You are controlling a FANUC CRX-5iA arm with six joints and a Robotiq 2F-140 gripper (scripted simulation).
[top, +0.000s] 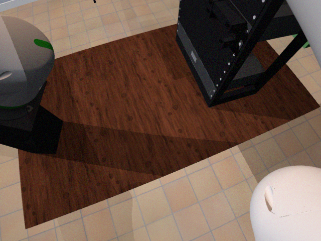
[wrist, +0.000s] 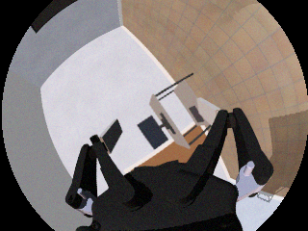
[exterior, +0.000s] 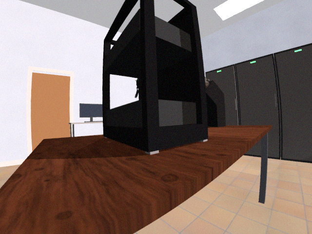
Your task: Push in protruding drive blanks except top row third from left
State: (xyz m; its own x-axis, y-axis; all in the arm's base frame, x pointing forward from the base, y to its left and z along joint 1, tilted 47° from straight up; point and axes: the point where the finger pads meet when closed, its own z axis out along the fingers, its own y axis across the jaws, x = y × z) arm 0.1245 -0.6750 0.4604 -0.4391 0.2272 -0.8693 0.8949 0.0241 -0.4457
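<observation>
The black rack [top: 220, 75] [exterior: 151, 87] stands upright on the brown table [top: 116, 103] [exterior: 87, 188]. Its front, edged with pale screws, is seen steeply from above in the top view; the exterior view shows it from behind. Dark blocky shapes show against the front in the top view; I cannot tell whether they are blanks or parts of the gripper. The rows of blanks cannot be made out. My gripper [wrist: 158, 115] is open wide, with nothing between its fingers. The wrist view faces the room, not the rack, so its distance from the blanks cannot be told.
The robot's base [top: 25, 65] is at the left in the top view. White arm parts [top: 308, 23] [top: 290, 207] fill its upper right and lower right. Dark cabinets [exterior: 254, 108] stand behind the table. A desk monitor [exterior: 90, 110] [wrist: 153, 132] and a door [exterior: 50, 108] are farther off.
</observation>
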